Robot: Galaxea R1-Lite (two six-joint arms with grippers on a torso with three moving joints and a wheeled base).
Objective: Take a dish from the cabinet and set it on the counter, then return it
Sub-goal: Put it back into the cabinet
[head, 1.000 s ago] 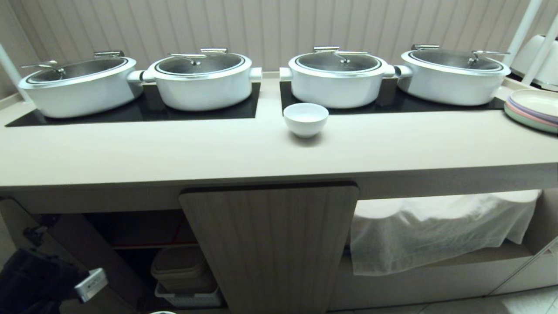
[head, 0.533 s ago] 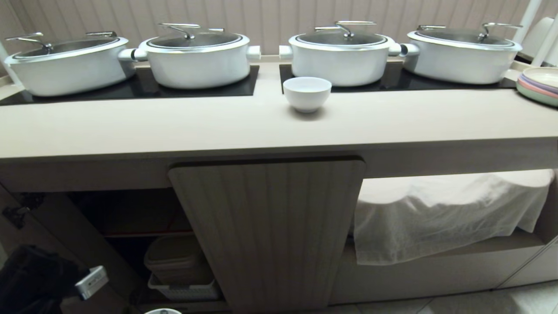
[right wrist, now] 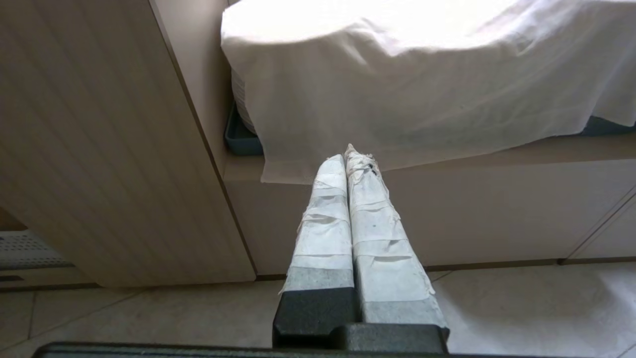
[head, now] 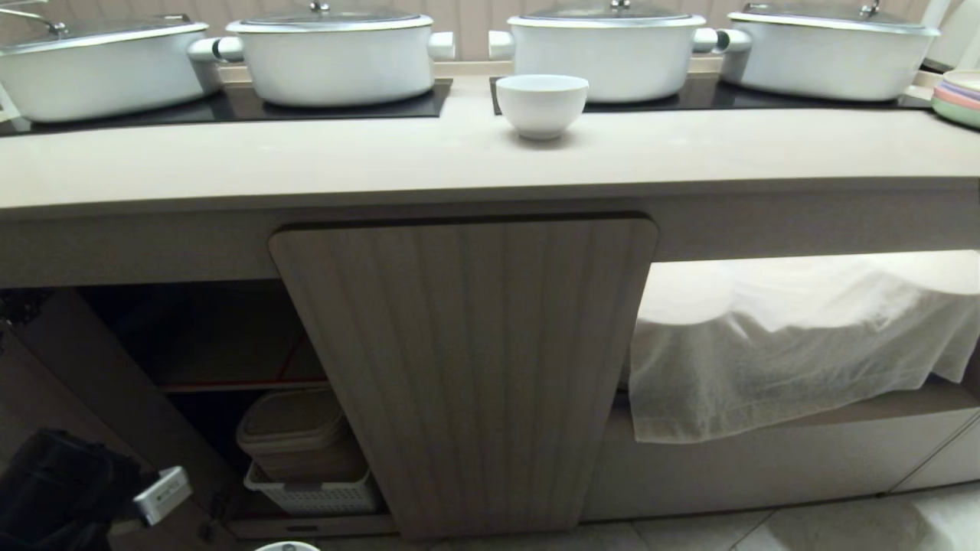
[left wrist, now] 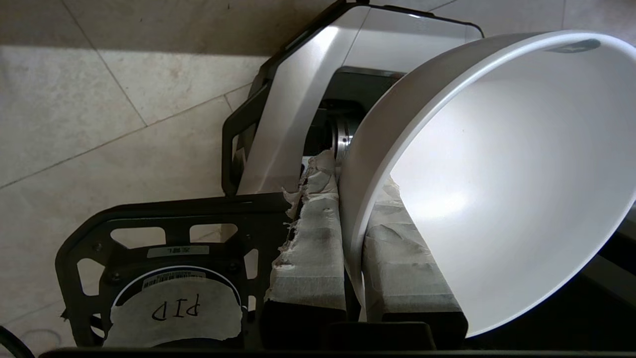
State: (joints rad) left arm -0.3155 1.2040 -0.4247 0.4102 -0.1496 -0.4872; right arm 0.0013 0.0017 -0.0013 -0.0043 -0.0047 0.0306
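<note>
The left gripper [left wrist: 348,209] has its jaws clamped on the rim of the dish [left wrist: 497,179], 1 taped finger inside the bowl and 1 outside. The dish is tipped on its side, low over the tiled floor [left wrist: 99,124]. In the head view only a bit of its white rim [head: 287,546] peeks in at 6 o'clock, beside the dark left arm [head: 61,490] at 7 o'clock.

The right gripper [right wrist: 353,154] has its jaws together with nothing in them. It points at a white cloth [right wrist: 422,84] that hangs over the right side of the cabinet [head: 459,367].

The middle door is shut. At 8 o'clock the left part is open and dark, with a red line [head: 245,385] on the shelf edge and tan boxes [head: 295,428] in a white basket [head: 314,497] below.

At 12 o'clock another white bowl [head: 541,105] stands upright on the tabletop [head: 306,164]. Behind it are 4 white pots [head: 333,57]. Pastel plates [head: 961,103] sit at 2 o'clock.
</note>
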